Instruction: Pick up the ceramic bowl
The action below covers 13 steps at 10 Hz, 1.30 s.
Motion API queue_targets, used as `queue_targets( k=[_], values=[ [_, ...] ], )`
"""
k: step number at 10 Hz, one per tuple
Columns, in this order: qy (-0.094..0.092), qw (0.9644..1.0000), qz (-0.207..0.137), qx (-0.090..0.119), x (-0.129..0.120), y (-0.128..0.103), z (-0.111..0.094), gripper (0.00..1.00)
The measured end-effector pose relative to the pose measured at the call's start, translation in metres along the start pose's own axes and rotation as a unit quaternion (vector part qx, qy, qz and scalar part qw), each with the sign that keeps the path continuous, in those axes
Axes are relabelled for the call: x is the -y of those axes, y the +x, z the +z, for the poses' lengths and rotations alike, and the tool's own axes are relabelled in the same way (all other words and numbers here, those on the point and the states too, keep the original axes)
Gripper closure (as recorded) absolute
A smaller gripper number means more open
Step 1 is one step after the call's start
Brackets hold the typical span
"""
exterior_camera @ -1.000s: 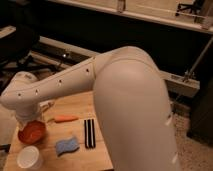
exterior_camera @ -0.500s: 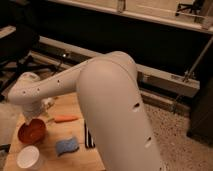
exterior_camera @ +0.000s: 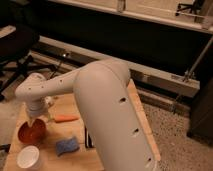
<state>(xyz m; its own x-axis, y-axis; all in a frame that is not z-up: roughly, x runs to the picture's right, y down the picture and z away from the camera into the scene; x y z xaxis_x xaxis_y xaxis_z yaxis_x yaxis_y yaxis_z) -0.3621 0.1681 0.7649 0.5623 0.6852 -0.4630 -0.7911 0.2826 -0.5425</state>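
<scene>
Camera view, the only one we have. The claw (exterior_camera: pixel 37 120) hangs at the end of the big white arm (exterior_camera: pixel 102 100), pointing down, right over the near-left part of the surface (exterior_camera: pixel 71 106). We read it as spread wide w/ nothing in it. The ceramic bowl (exterior_camera: pixel 30 133), orange-red and glossy inside, sits on the wood directly under the claw, near the left edge. Whether the tips already touch the rim, we can't tell.

Progress, as we judge it: approach approx. done, grasp not yet made, lift not begun. So what's left is closing on the rim and raising the bowl.

The surface is light wood. A white cup (exterior_camera: pixel 29 158) stands just in front of the bowl. An orange carrot-like piece (exterior_camera: pixel 65 118) lies just right of the bowl, a blue sponge (exterior_camera: pixel 66 145) nearer us, and a thin black item (exterior_camera: pixel 88 138) sits partly behind the arm.

The room is dim: office chair (exterior_camera: pixel 17 50) at left, speckled floor (exterior_camera: pixel 170 130) at right, and a long pale rail (exterior_camera: pixel 160 80) running along a dark wall behind.
</scene>
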Motion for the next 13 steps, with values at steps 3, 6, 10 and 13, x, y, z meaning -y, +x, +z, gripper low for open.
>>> queue_targets(
  k=[3,6,10,13],
  values=[
    [-0.006,0.9992,-0.03,-0.024,0.006,0.009,0.024,0.35],
    [0.006,0.9985,-0.039,-0.039,0.021,0.014,0.044,0.42],
    [-0.022,0.9964,-0.047,-0.067,0.003,0.021,0.039,0.78],
    [-0.023,0.9962,-0.048,-0.069,0.001,0.021,0.039,0.79]
  ],
)
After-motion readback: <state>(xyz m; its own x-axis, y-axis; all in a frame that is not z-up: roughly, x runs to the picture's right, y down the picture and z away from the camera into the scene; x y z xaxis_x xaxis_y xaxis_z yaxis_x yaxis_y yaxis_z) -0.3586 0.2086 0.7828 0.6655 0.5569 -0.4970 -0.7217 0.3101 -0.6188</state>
